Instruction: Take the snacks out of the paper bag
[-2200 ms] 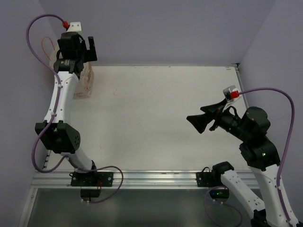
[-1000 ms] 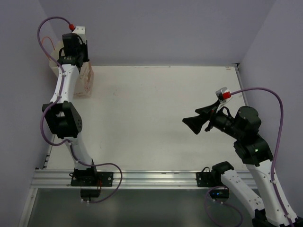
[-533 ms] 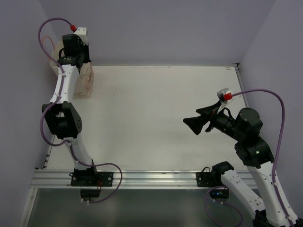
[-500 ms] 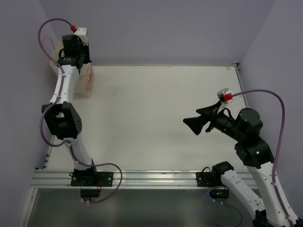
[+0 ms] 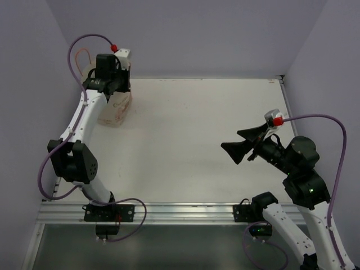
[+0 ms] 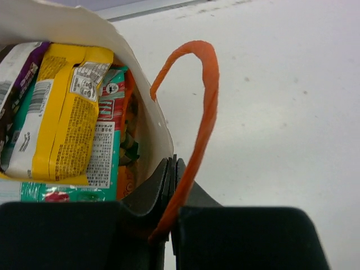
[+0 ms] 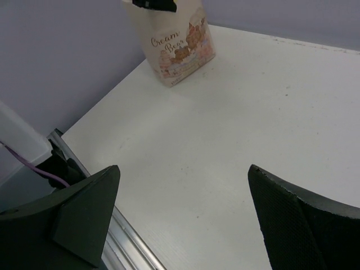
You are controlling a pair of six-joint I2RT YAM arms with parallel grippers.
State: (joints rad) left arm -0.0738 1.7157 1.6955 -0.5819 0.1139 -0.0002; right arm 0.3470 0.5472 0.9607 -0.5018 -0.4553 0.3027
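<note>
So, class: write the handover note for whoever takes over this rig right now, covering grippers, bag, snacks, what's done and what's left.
Left gripper: jaws shut on the paper bag rim beside its orange handle, at the table's far left.
Right gripper: jaws open, empty, above the right side.
Snacks: yellow packet and teal packet visible inside the bag; none on the table.
Done: bag gripped.
Left: take out every snack.

The paper bag (image 7: 174,48) is showing matt cream paper, its orange string handle (image 6: 209,101) looking rough and twisted. The snacks (image 6: 67,129) are gleaming as glossy plastic film, while the table (image 5: 191,135) is looking smooth and matt beside a metal rail (image 5: 180,211).
</note>
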